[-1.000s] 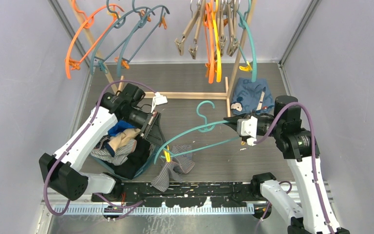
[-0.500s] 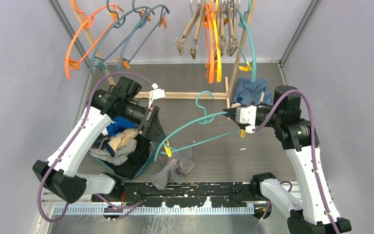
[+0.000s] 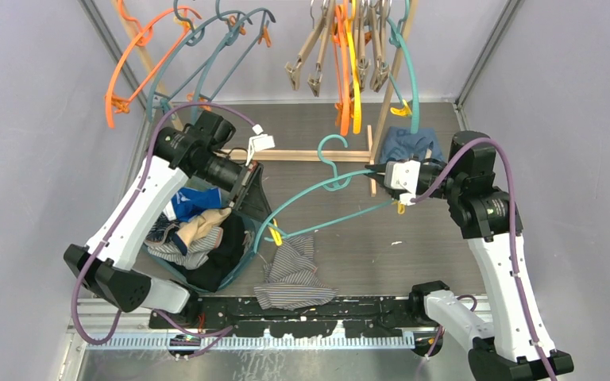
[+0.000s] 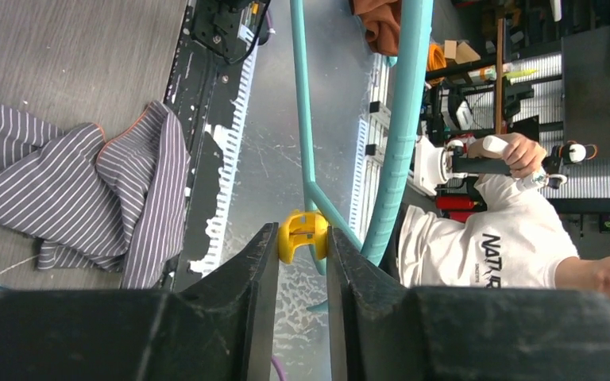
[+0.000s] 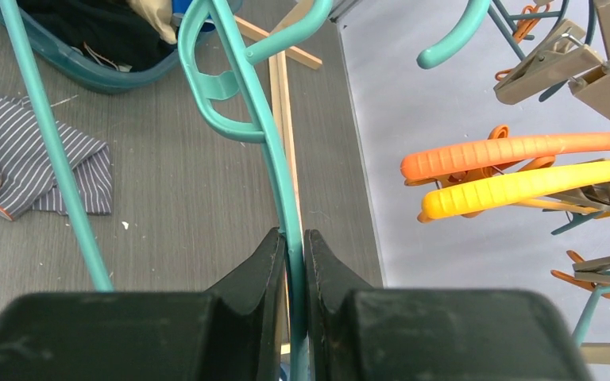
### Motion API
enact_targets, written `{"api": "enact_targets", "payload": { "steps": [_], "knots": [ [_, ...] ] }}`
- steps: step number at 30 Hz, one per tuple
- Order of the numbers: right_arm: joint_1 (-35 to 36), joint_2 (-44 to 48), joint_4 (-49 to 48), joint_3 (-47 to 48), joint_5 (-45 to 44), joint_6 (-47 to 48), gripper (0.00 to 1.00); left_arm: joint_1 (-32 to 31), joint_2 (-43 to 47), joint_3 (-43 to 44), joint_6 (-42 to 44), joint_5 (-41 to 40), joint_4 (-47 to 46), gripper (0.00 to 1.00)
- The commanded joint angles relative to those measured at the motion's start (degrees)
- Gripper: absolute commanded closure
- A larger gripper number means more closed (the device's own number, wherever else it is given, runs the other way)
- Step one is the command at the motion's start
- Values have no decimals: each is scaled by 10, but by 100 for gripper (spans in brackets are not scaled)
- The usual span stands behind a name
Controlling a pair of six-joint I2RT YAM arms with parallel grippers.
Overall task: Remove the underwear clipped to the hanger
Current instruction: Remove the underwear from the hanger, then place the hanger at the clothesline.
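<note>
The only legible writing is "NATUR" in black on the white T-shirt of a person (image 4: 484, 246) in the left wrist view; its last letters run into a fold. The table (image 3: 421, 254) is grey wood-grain, closed in by pale lilac walls (image 3: 40, 119) with metal posts at the corners; a black perforated rail (image 3: 318, 319) runs along its near edge. At the back a wooden rack (image 3: 310, 155) carries orange, teal, beige and yellow hangers. A teal bin (image 5: 103, 79) at the left of the table holds a heap of garments (image 3: 194, 230), bright blue, beige, grey-striped and dark. The left gripper (image 4: 302, 248) pinches the yellow clip (image 4: 303, 230) at one end of the teal hanger (image 3: 318, 205), a finger on each side of it; the right gripper (image 5: 292, 238) is pressed together on the hanger's rod at the other end, holding it above the table. The striped underwear (image 3: 294, 274) lies crumpled on the table below the clip, free of the hanger, just beside the bin and near the rail. A blue cloth (image 3: 409, 144) lies behind the right gripper.
</note>
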State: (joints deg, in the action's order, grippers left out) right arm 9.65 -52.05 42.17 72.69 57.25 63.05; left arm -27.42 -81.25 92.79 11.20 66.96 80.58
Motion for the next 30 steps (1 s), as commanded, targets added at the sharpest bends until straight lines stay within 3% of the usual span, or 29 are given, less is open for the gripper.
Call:
{"api": "enact_targets", "payload": {
  "steps": [1,6,11,19,30],
  "knots": [
    [3,5,-20,-6,-3,-17,99,-5,33,-15,-5,3,-32,67],
    [2,9,19,-12,18,24,99,-2,36,-9,7,-13,-30,39],
    [2,14,57,-26,36,61,99,17,61,-8,21,-63,-58,22],
    [7,25,82,-39,40,80,99,22,169,-71,1,-245,-217,16],
    [26,11,54,-44,30,66,99,-25,180,-103,-112,-185,-348,15]
  ]
}}
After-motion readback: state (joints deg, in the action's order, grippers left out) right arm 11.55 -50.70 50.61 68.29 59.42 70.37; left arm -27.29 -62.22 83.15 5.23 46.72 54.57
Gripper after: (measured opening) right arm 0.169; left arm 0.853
